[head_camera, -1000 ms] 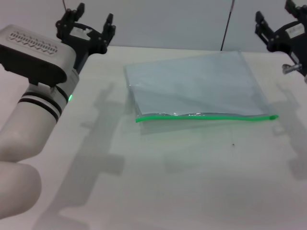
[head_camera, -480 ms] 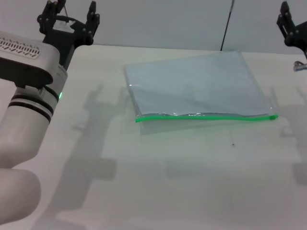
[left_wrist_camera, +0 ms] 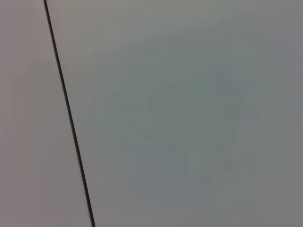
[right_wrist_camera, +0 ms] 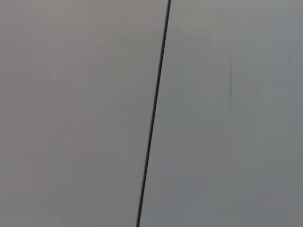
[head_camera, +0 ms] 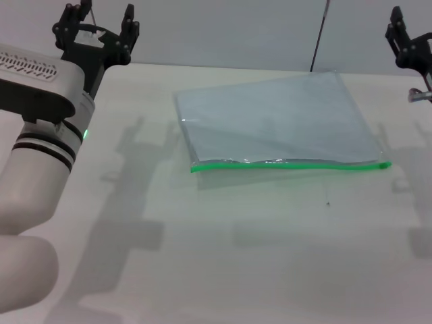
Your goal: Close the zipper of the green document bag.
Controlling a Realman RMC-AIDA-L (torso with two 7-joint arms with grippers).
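Bag [head_camera: 280, 121] lies flat mid-table [head_camera: 236, 256], zipper [head_camera: 290, 164] along its near edge, slider [head_camera: 385, 164] at the right end. Left claw [head_camera: 96, 34] raised at far left, fingers spread and empty. Right claw [head_camera: 407, 40] at far right edge, partly out of view; open. Over the last second both arms lifted back and outward, away from the bag, which stayed put. Reads as retreat; zipper probably closed.

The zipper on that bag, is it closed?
Cannot tell. The zipper is wavy along the green document bag; no gap visible.
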